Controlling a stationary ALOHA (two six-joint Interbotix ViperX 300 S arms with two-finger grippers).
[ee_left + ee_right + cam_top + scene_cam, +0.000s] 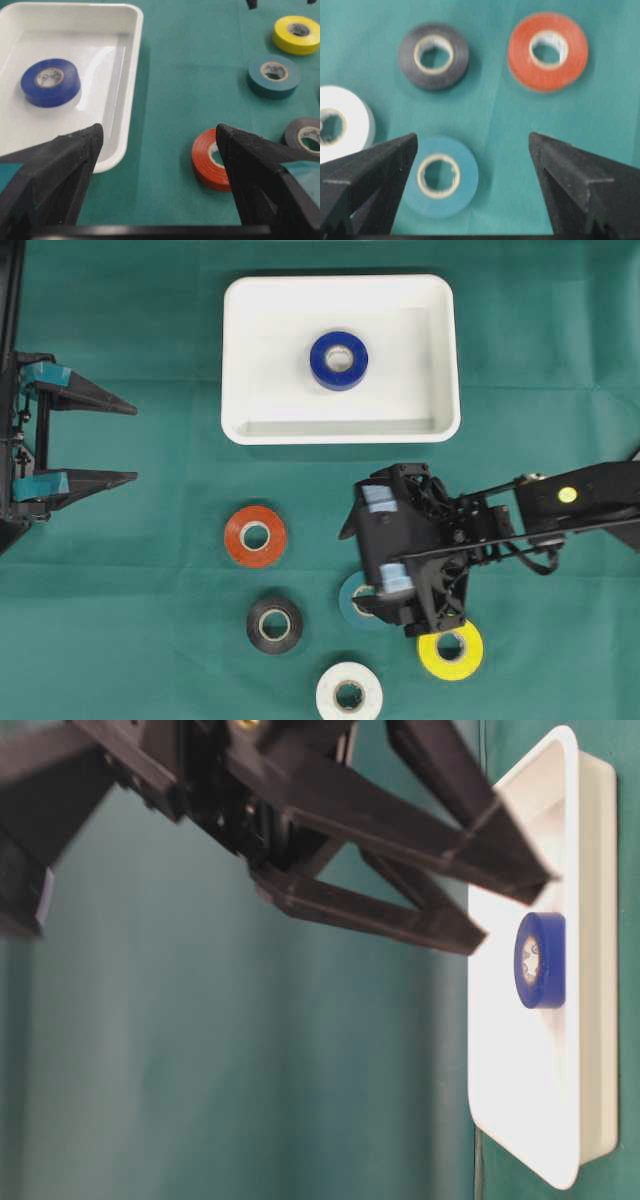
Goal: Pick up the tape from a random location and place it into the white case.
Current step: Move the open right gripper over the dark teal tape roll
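Green cloth tabletop, glossy white case (250, 340) – blue tape ring (339, 360) inside, both end effectors (135, 443) (352, 575) gape empty

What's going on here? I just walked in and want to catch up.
The right gripper hangs open over the teal tape roll, holding nothing. The left gripper waits open at the table's edge. A blue roll lies in the white case; orange, black, white and yellow rolls lie on the cloth.

Robot lab bench: green cloth (120, 570), scattered tape rolls (255, 536).
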